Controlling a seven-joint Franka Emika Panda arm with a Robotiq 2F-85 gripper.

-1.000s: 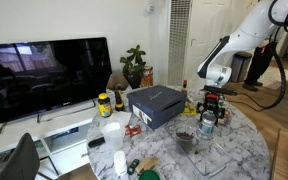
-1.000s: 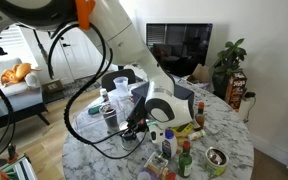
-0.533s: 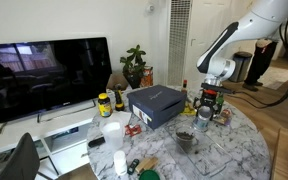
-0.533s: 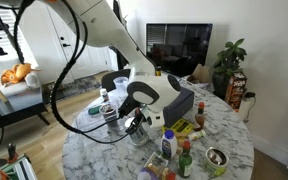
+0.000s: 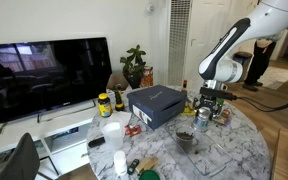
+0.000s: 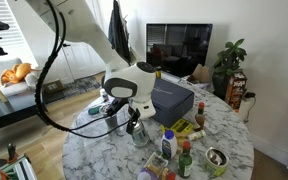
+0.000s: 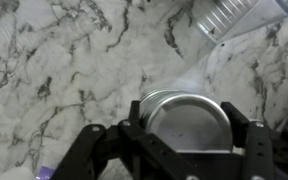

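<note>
In the wrist view my gripper (image 7: 184, 128) has a black finger on each side of the metal lid of a clear glass jar (image 7: 187, 118), and the lid fills the gap between them. The jar stands over the white marble table (image 7: 44, 60). In both exterior views the gripper (image 5: 206, 100) (image 6: 133, 120) points straight down with the jar (image 5: 202, 120) (image 6: 136, 136) under it, next to a blue-grey box (image 5: 156, 104). A clear ribbed plastic cup (image 7: 234, 15) lies just beyond the jar.
The round table carries a dark bowl (image 5: 184, 137), a white cup (image 5: 112, 133), a yellow-lidded jar (image 5: 104, 104), several sauce bottles (image 6: 170, 146) and a small bowl (image 6: 216, 157). A television (image 5: 44, 75) and a potted plant (image 5: 134, 65) stand behind.
The arm's upper links have swung over, and the gripper has shifted slightly sideways with the jar. The other things on the table have stayed where they were.
</note>
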